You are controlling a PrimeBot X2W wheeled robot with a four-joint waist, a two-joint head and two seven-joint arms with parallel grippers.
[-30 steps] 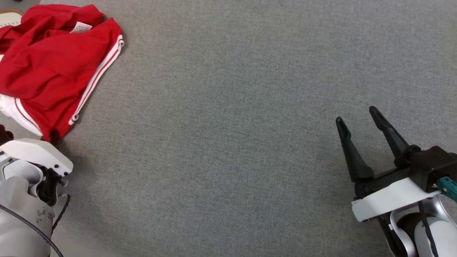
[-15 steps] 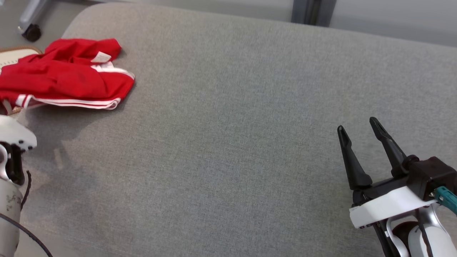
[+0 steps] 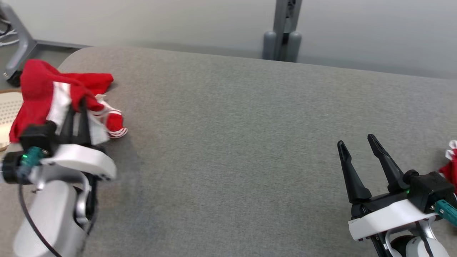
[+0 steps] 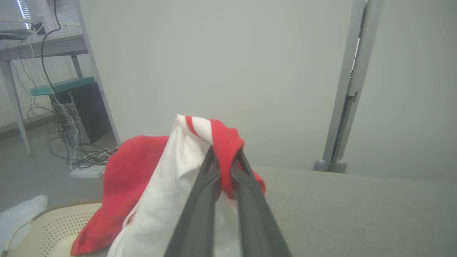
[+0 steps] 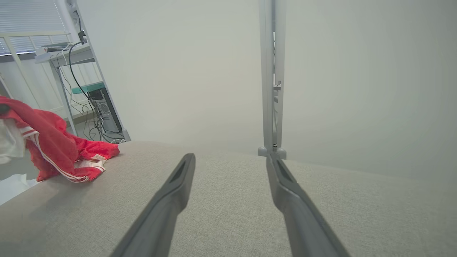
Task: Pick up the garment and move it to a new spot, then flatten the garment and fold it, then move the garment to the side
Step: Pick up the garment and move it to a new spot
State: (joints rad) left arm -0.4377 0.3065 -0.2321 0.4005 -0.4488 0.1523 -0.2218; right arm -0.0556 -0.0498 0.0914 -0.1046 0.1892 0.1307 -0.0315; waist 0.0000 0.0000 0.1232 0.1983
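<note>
Grey fabric covers the surface (image 3: 228,142), with a pale wall (image 3: 160,21) and a metal post (image 3: 284,32) on the far side. At the far left, the left gripper (image 3: 76,109) is clamped on the red garment (image 3: 35,85). It holds a bunch of it raised, and the rest trails onto the fabric. At the near right, the right gripper (image 3: 356,140) hangs with its fingers spread wide, holding nothing.

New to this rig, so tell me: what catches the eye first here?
The red garment, bunched at the far left of the grey surface and partly lifted in the shut jaws of the left gripper. Next, the right gripper at lower right, jaws open and empty.
</note>
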